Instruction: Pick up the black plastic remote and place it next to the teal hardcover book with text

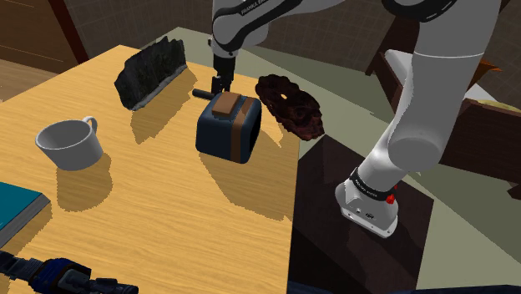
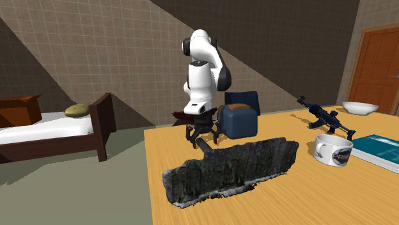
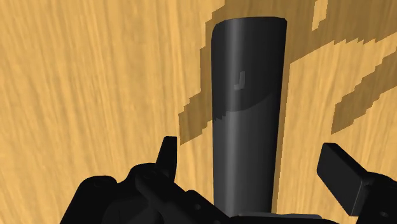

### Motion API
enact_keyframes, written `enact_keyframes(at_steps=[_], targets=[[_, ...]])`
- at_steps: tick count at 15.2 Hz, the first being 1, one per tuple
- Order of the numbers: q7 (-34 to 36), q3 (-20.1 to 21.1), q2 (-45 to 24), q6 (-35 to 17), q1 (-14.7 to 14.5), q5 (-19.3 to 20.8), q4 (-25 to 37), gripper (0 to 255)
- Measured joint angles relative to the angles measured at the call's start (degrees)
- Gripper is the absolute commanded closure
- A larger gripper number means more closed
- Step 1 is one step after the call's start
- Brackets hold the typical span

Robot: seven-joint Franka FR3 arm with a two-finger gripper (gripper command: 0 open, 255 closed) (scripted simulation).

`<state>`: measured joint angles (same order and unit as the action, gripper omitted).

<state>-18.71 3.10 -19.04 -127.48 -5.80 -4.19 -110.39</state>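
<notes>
Remote (image 1: 203, 93) boxed in by clutter

Hand (image 1: 221, 83) hangs open over the table (image 1: 167, 217), fingers (image 3: 343, 181) straddling the black remote without touching. Blue box (image 1: 227, 129) sits just beside it, rough dark slab (image 1: 150, 73) near. White mug (image 1: 71, 144) stands between it and the teal book (image 1: 12, 209), well apart.

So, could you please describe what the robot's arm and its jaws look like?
The arm is a chain of smooth, rounded white links with dark bands at the joints. One upper link carries light lettering, and a small red spot sits on its base. The jaws are all black and blocky, two in number.
</notes>
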Motion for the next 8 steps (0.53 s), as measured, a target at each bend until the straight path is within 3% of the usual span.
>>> enact_keyframes(at_steps=[3, 4, 8], targets=[[0.0, 0.0, -0.01, -0.06, 0.0, 0.0, -0.04, 0], [0.0, 0.0, -0.01, -0.06, 0.0, 0.0, -0.04, 255], [-0.01, -0.06, 0.14, -0.12, 0.05, 0.03, -0.02, 255]])
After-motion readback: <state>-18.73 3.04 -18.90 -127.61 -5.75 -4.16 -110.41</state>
